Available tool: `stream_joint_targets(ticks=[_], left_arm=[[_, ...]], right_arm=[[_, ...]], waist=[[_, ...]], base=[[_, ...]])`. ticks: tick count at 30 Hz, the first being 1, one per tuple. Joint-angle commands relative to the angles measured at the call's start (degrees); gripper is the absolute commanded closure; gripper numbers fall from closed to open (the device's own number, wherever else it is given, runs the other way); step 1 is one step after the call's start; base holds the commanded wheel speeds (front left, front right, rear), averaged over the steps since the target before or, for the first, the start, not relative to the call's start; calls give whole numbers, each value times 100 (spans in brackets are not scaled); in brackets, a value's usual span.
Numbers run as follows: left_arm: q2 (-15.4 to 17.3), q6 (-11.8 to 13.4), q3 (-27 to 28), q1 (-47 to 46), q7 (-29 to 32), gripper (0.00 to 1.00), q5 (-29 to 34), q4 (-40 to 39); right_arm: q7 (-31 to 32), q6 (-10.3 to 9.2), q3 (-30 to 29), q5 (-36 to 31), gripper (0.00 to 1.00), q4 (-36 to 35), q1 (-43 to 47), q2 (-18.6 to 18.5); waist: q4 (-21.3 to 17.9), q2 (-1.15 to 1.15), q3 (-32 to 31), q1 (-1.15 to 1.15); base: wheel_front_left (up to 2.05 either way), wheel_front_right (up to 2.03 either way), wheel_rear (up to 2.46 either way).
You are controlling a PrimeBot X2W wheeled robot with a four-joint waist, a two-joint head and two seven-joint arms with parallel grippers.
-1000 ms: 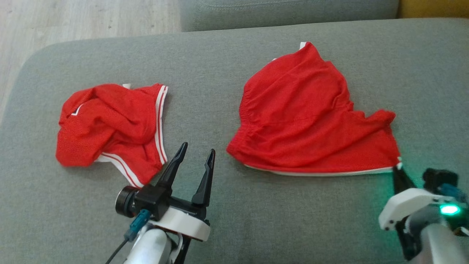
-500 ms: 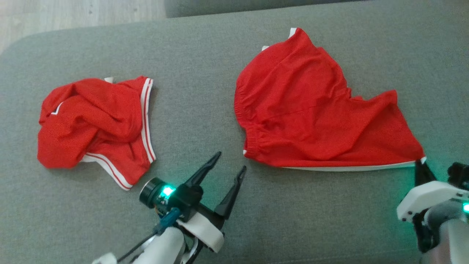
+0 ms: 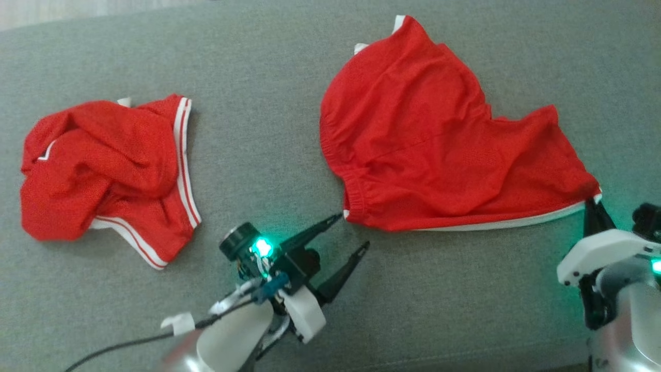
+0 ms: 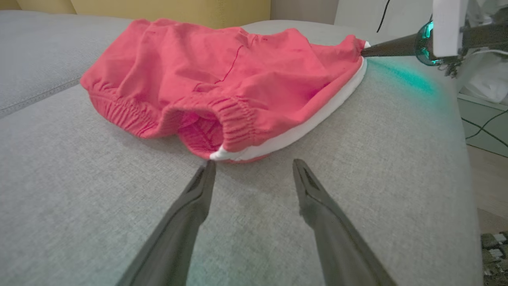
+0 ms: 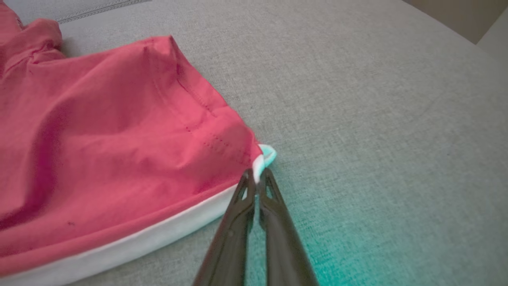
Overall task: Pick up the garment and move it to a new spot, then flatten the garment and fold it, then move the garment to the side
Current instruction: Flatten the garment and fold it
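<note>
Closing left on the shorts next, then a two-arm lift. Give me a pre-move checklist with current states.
1. Right gripper shut on the hem corner of the red shorts: ok.
2. Left gripper open: ok.
3. Waistband corner between the left jaws: not ok, it lies just ahead of the tips.
4. Shorts lying flat: not ok, wrinkled, waistband bunched.
5. Crumpled red garment apart from the shorts: ok.
6. Right grip catches both fabric layers: cannot tell.

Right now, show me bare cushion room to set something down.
Free: grey fabric cushion between the crumpled red striped shorts and the spread red white-hemmed shorts; also nearside between left gripper and right gripper. Crowded: along that spread hem.
</note>
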Motion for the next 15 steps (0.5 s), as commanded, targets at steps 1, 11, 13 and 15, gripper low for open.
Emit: stream_joint_targets(ticks=[1,11,13,15], left_arm=[[68,11,128,-273,-75,0,-37,-62],[-16,11,-64,-717,-120,0,5,240],[1,11,-187,-733,-121,0,-18,169],[27,10,-292,-759,-121,0,-44,90]], right_arm=[[-84,37,179,35,100,-149,-165,-41],[-134,37,367,187,100,-140,-245,-41],[-138,37,372,194,100,-140,-257,-41],[-143,37,386,202,100,-139,-271,-41]], waist=[[-43,0,57,-1],[-178,0,253,-1],[-196,0,274,-1],[-212,0,292,-1]], base=[[0,0,0],[0,0,0],[0,0,0],[0,0,0]])
